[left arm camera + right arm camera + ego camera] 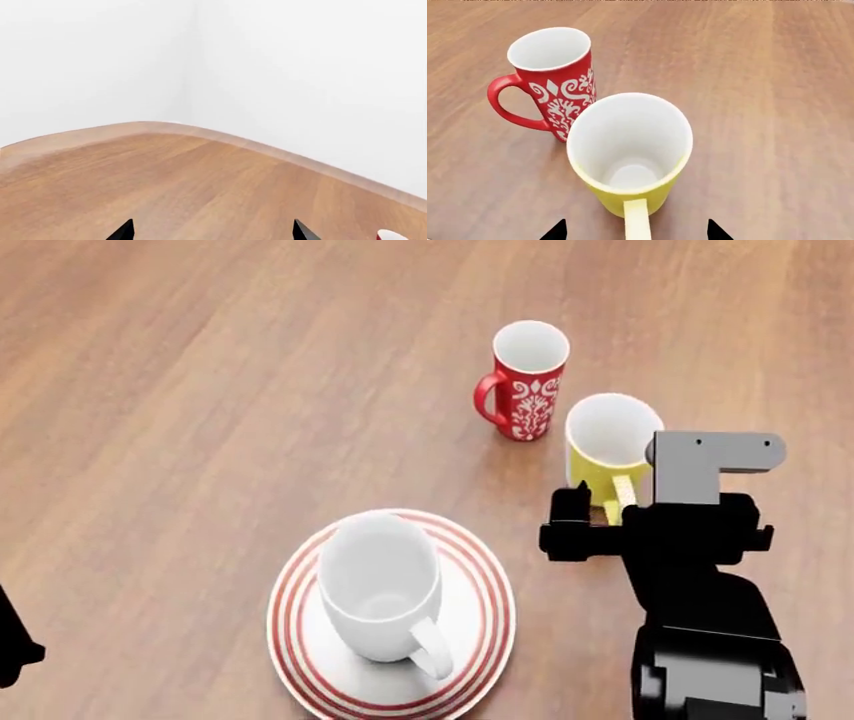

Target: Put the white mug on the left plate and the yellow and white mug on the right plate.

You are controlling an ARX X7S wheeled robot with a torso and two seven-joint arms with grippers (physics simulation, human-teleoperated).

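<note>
The white mug (378,585) stands upright on a red-ringed plate (296,640), the only plate in the head view; I take it for the left plate. The other plate is out of view. The yellow and white mug (607,440) stands on the table next to a red mug, its handle (636,220) pointing at my right gripper (635,232). That gripper (603,510) is open, with its fingertips on either side of the handle and not touching it. My left gripper (213,234) is open and empty over bare wood near the table's rounded corner.
A red mug with a white pattern (527,380) stands just behind the yellow mug, almost touching it (554,75). A white and red sliver (392,235) shows at the edge of the left wrist view. White walls stand beyond the table edge (280,152).
</note>
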